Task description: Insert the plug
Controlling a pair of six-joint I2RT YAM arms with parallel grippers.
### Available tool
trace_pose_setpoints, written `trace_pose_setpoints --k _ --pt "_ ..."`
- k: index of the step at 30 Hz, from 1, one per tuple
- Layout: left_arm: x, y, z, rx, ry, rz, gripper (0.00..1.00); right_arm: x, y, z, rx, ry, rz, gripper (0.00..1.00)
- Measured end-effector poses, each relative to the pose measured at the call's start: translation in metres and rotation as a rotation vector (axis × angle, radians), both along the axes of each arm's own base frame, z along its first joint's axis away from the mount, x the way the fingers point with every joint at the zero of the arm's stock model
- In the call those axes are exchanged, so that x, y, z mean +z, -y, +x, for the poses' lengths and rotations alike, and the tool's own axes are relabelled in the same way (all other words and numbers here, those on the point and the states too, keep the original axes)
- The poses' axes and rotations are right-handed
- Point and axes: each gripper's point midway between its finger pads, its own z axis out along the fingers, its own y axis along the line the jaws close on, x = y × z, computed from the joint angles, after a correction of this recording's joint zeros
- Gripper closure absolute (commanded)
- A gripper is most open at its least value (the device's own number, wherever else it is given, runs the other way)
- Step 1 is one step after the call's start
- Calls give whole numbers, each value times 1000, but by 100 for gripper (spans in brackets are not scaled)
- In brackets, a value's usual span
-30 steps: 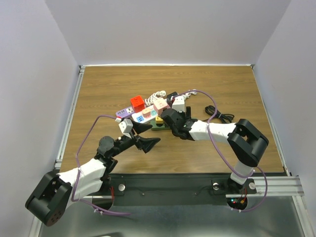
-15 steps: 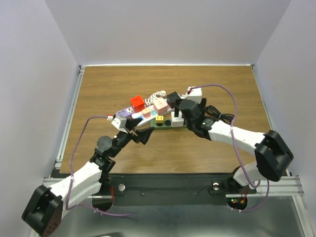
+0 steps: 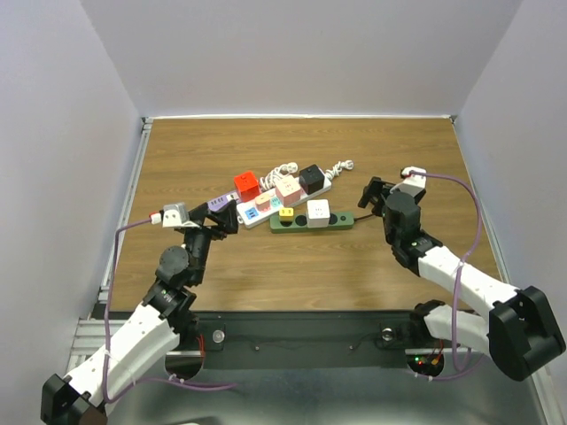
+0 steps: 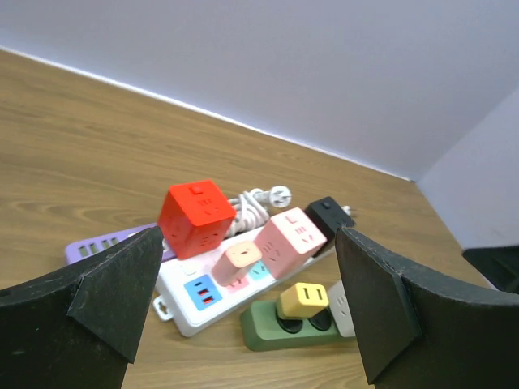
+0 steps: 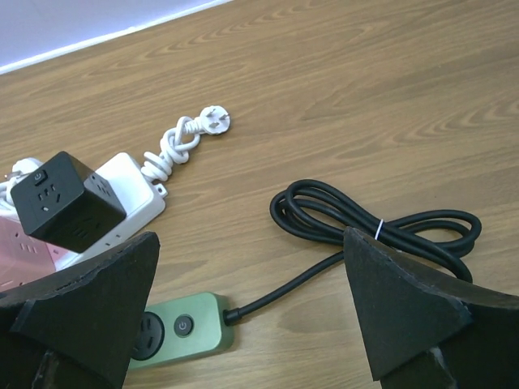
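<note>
1. Claws: two. The left claw (image 3: 220, 215) is released, its jaws spread wide with nothing between them. The right claw (image 3: 370, 197) is likewise released and empty. Both hang well above the worktop (image 3: 221, 150).

2. Power strips: three, all lying between the two claws.
- The green strip (image 3: 312, 220) is the one nearest the right claw.
- The white strip (image 3: 266, 208) lies just beyond it.
- The purple strip (image 3: 217, 203) lies directly ahead of the left claw.

3. Plugs in the green strip: two.
- The white plug (image 3: 317, 209) stands upright in the strip, on the side toward the right claw and apart from its fingers.
- The yellow plug (image 3: 286, 212) stands toward the left claw.
- One open socket shows between the two plugs.

4. Cube adapters: three.
- The pink cube (image 3: 288, 189) and the black cube (image 3: 311, 177) sit on the white strip.
- The red cube (image 3: 246, 185) sits at the end toward the left claw. Whether it rests on the white strip or the purple one cannot be told.
- One peach plug (image 4: 237, 263) stands on the white strip, just in front of the pink cube.

5. Loose cables: three.
- The black cable (image 5: 373, 219) is coiled ahead of the right claw and runs into the green strip.
- The two white cables are knotted, one beyond the black cube and one beyond the pink cube.
</note>
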Motion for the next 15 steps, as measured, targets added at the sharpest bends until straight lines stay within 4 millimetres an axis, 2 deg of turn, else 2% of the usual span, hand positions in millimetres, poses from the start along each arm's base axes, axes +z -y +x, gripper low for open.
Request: trace_pose_setpoints --k 8,15 --pt "-17 -18 11 131 -115 35 1 -5 13 -2 -17 27 24 0" --pt "-18 -25 17 188 -154 59 5 3 22 -7 -36 70 49 0"
